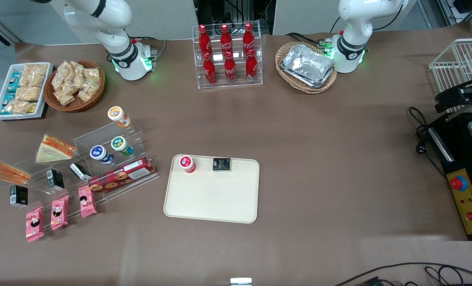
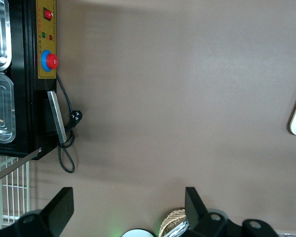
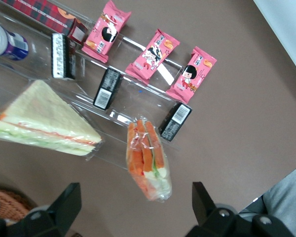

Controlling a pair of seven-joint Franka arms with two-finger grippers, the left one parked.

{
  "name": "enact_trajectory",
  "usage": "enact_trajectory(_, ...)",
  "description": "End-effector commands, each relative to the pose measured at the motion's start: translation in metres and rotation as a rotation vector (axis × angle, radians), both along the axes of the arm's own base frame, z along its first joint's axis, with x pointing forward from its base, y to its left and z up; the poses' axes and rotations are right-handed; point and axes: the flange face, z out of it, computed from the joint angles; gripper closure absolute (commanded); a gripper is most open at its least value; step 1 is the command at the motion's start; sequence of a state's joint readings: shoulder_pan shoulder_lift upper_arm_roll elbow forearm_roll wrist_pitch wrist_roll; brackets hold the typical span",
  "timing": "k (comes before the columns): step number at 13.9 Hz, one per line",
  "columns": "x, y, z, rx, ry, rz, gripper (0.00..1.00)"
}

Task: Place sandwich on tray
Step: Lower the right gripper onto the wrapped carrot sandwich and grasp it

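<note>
- The sandwich point(image 3: 148, 159) is showing through clear, crinkled, glossy plastic wrap.
- The tray point(image 1: 212, 194) is looking like smooth, matt cream plastic.
- The gripper point(image 3: 133, 210), hovering above the sandwich, is showing open matt black fingers point(image 3: 69, 202).
- The table point(image 1: 319, 159) is showing a smooth brown top.

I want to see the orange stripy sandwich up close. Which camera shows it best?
The right wrist view: the sandwich lies large below the open gripper. The front view shows it small; the left wrist view, not at all.
</note>
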State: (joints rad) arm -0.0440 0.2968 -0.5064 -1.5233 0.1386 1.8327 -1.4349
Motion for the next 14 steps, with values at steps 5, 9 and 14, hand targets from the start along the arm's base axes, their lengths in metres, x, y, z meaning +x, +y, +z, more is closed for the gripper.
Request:
enact_trajectory(5, 0.009, -0.029, -0.063, 0.017, 0.017, 0.128, 0.0)
enact_trajectory(9, 0.018, -0.035, -0.093, 0.038, -0.013, 0.191, 0.0)
enact_trajectory(14, 0.021, -0.042, -0.115, 0.04, -0.018, 0.21, 0.0)
